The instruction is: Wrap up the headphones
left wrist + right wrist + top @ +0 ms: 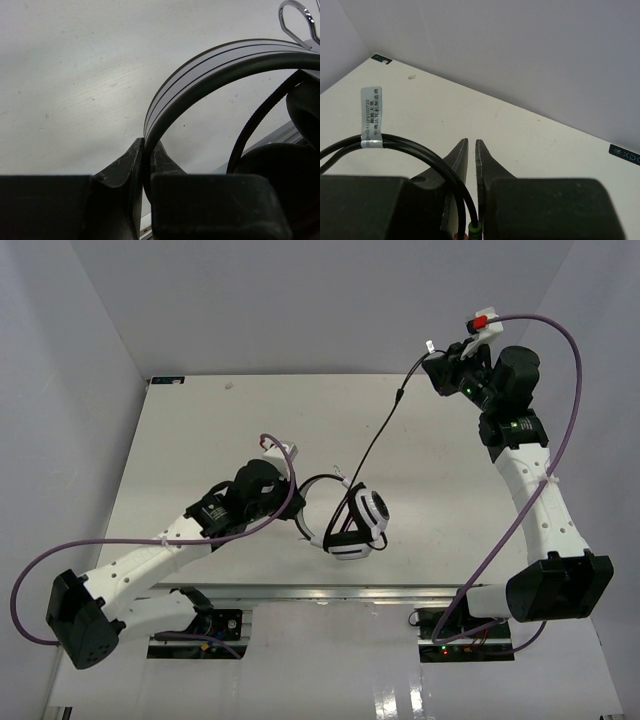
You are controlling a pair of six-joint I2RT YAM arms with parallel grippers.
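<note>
Winding looks to be the step in hand on the white table [200,430]. Next, the right arm [535,495] should circle its catch round what the left arm [150,560] anchors. The left reaches low; the right stands raised at the far corner. The headphones [352,525] sit near the front edge between the 2, the left gripper [148,157] pinching the headband [210,60] edge-on. The cable [378,440] stretches from the earcups [368,508] up to the right gripper [472,150], which nips its plug end beside a small label [371,117].
</note>
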